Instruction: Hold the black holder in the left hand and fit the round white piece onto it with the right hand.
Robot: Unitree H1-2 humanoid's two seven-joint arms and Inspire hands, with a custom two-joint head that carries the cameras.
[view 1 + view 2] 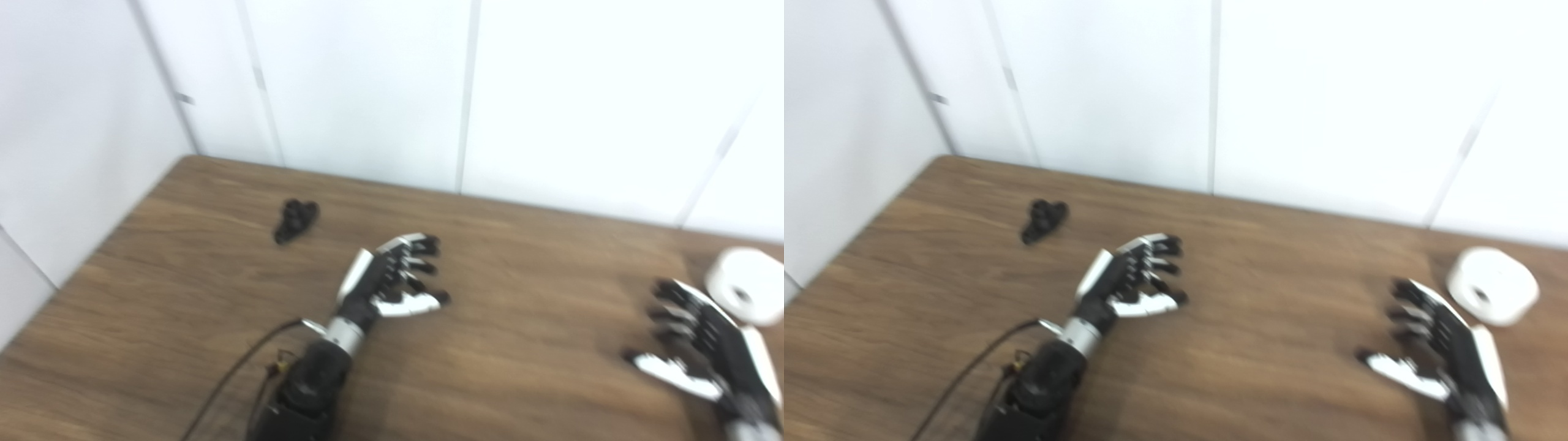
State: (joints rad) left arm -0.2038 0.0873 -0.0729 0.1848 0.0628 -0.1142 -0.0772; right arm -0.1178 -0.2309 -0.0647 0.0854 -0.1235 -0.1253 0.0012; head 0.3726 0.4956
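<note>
The black holder (295,220) lies on the wooden table (527,257) toward the back left, a small dark lump. My left hand (395,275) hovers open to its right and nearer me, fingers spread and holding nothing. The round white piece (1493,284), a thick ring with a dark centre hole, rests near the table's right edge. My right hand (1438,343) is open just left of and in front of it, not touching it. Both views are blurred.
White wall panels (367,86) stand right behind the table's far edge and along its left side. A black cable (233,373) trails from my left forearm toward the bottom edge.
</note>
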